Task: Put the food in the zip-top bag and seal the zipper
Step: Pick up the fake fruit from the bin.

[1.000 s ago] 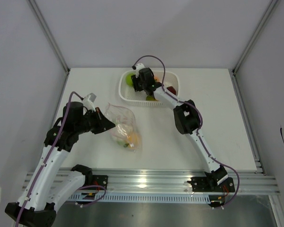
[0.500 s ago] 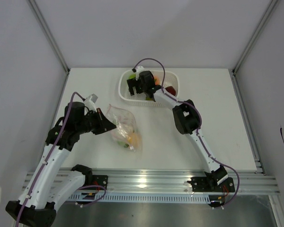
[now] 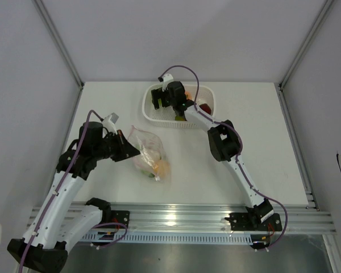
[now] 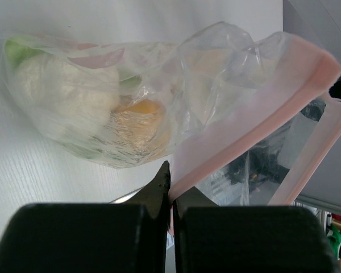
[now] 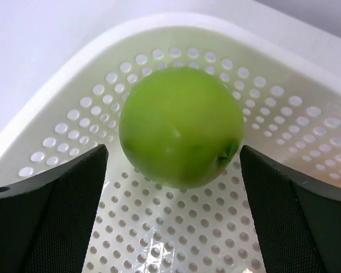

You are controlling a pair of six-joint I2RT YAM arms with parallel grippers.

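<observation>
1. While my left pincer stays pinched shut on one lip of the thin red-pink zipper strip, the clear, crinkly zip-top plastic bag lies on the white table beside my left arm, with its mouth apart.
2. Some food is already packed: a white-green leafy toy vegetable and a yellow-orange toy fruit sit inside the bag.
3. More is left to fetch. A round green toy apple rests in a corner of the white perforated plastic basket at the far side of the table, and a dark red toy apple shows in the same basket.
4. My right pincer hangs over the green apple with its fingers spread wide on either side, and they are not touching it.
5. I judge the job to be about mid-way: the basket still has to be emptied, and the zipper is unsealed.
6. Against a second ago, my right pincer has barely moved at the basket's left end and covers the green apple from above, with its fingers spread wider. My left arm and the bag have scarcely shifted.
</observation>
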